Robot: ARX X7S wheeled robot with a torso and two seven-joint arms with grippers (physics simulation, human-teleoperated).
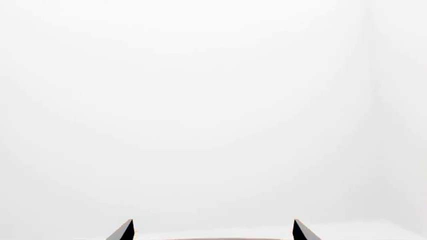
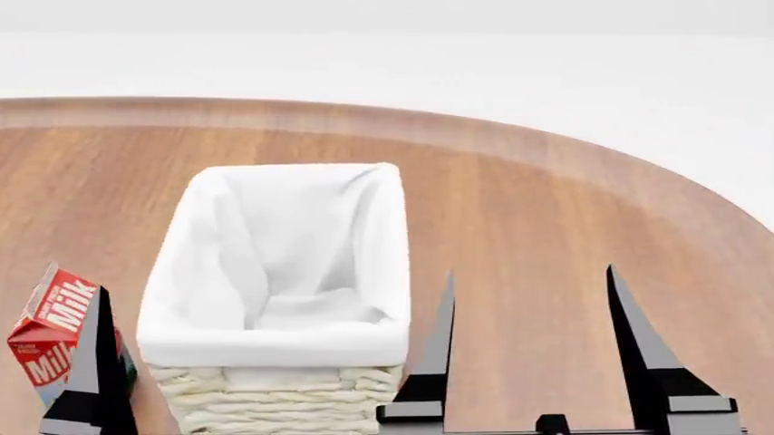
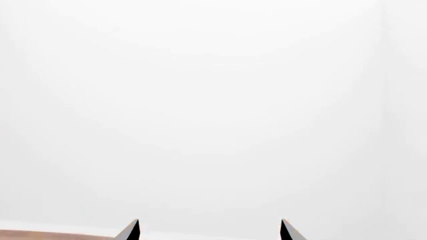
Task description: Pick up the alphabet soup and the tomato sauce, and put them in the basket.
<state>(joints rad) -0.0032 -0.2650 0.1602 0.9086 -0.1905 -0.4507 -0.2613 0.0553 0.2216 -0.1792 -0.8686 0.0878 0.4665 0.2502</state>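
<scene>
The cream-white wicker basket (image 2: pixel 278 401), lined with white cloth folded over its rim, stands on the wooden table in the head view, and nothing shows inside it. The alphabet soup and the tomato sauce are out of view in every frame. My right gripper (image 2: pixel 530 276) stands open just right of the basket, its two dark fingers pointing away from me with nothing between them. Only one finger (image 2: pixel 94 358) of my left arm shows there, left of the basket. The left gripper (image 1: pixel 213 230) and the right gripper (image 3: pixel 209 229) both show spread, empty tips against a white background.
A red milk carton (image 2: pixel 49 335) stands left of the basket, right behind the left finger. The round wooden table (image 2: pixel 556 208) stretches beyond and to the right of the basket, and its curved far edge meets a white floor.
</scene>
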